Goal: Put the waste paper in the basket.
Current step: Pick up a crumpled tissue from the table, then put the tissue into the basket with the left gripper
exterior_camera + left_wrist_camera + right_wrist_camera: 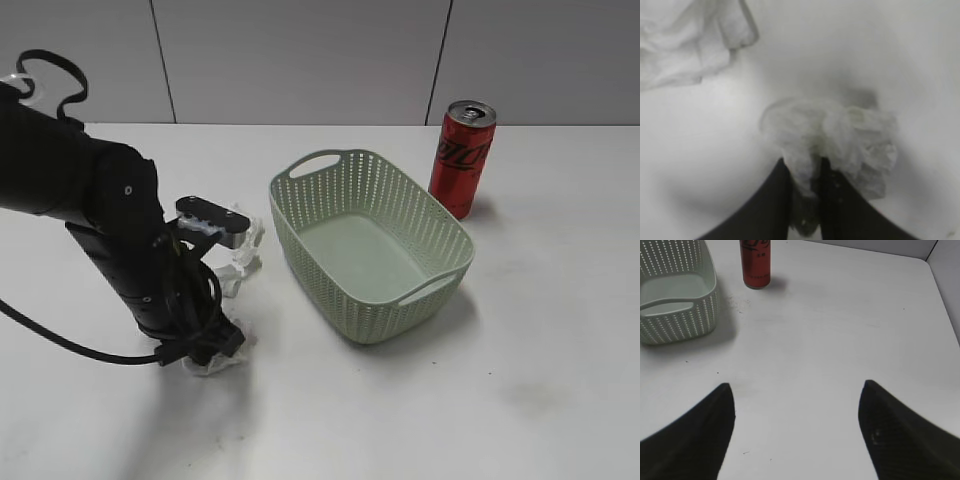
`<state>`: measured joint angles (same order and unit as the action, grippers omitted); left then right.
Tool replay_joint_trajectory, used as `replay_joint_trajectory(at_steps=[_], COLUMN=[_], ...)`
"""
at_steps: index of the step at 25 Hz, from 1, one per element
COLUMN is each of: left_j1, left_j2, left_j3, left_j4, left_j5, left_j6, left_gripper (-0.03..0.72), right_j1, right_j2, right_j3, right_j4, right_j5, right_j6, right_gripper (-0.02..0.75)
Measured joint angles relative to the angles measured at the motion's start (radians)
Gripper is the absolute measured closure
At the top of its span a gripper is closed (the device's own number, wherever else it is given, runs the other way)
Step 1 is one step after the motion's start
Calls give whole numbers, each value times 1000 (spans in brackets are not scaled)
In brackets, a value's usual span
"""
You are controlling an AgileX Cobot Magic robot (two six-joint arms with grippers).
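My left gripper (802, 162) is down at the table, shut on a crumpled scrap of white waste paper (845, 135). In the exterior view that gripper (212, 350) is left of the basket, with the scrap (215, 366) showing under it. Another scrap of waste paper (242, 262) lies behind the arm; it also shows in the left wrist view (685, 40). The pale green basket (372, 245) stands empty mid-table and shows in the right wrist view (677, 300). My right gripper (796, 390) is open and empty over bare table; it is out of the exterior view.
A red can (462, 158) stands upright behind the basket's right end, also in the right wrist view (755, 264). The table (540, 380) is white. A grey wall runs along its far edge.
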<state>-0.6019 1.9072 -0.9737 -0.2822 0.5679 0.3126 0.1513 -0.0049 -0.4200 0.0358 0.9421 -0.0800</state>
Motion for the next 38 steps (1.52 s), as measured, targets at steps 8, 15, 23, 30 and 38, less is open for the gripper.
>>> replay_joint_trajectory(at_steps=[8,15,23,30,38], left_j1=[0,0,0,-57,-172], left_j2=[-12,-180,-353,-258,-84], left_j3=[0,2,-76,-186,-199], left_j4=[-9,1,-47,-75,-3], left_j5=[72,144,51,-148,-377], left_j6=[0,0,0,0,1], left_gripper=[660,663,663,663,517], right_j1=[0,0,0,0,0], right_j2=[0,0,0,0,0], right_j3=[0,0,0,0,0], right_j4=[0,0,0,0,0], right_j5=[0,0,0,0,0], right_j6=[0,0,0,0,0], right_gripper=[155,155,155,155,154])
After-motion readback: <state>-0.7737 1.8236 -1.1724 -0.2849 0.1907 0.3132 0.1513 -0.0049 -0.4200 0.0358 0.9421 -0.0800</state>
